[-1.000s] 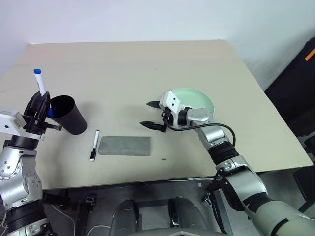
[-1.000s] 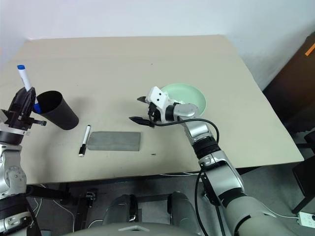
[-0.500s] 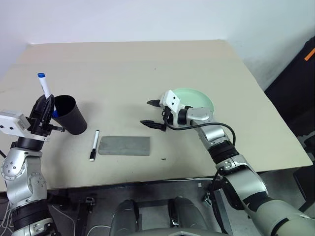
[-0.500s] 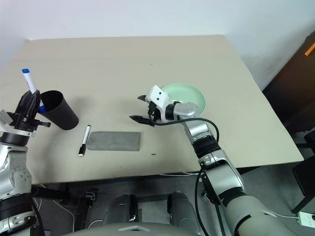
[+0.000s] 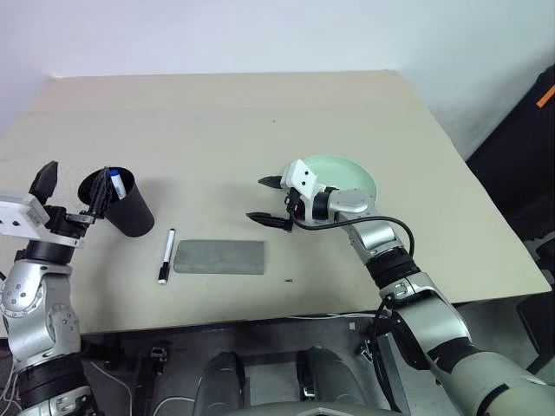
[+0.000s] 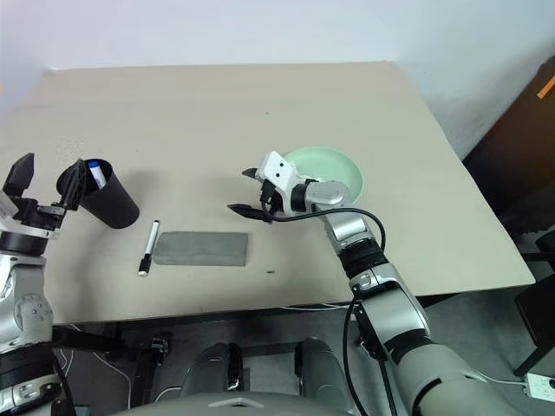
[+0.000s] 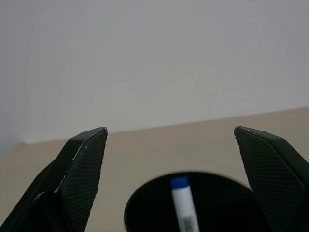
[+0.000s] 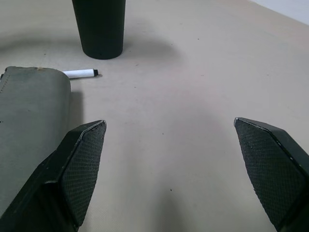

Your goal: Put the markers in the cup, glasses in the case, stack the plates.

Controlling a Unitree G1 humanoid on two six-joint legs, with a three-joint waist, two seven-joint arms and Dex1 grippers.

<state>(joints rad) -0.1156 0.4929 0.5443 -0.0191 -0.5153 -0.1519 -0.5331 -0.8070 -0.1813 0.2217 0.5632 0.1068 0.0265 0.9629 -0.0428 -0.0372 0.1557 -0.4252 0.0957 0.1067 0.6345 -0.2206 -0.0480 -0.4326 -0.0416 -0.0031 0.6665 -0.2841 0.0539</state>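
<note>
This looks like a robot test room or lab rather than a home. A bare beige table stands against a plain white wall at twelve o'clock, loose cables trail over the grey floor at six o'clock, and a dark cabinet-like piece stands at three o'clock.

Blue-capped marker mostly sunk in cup, only cap end visible. Mint plate near edge covered by right gripper. Case cut off at right wrist frame edge. Print on black-capped marker too small to read.
</note>
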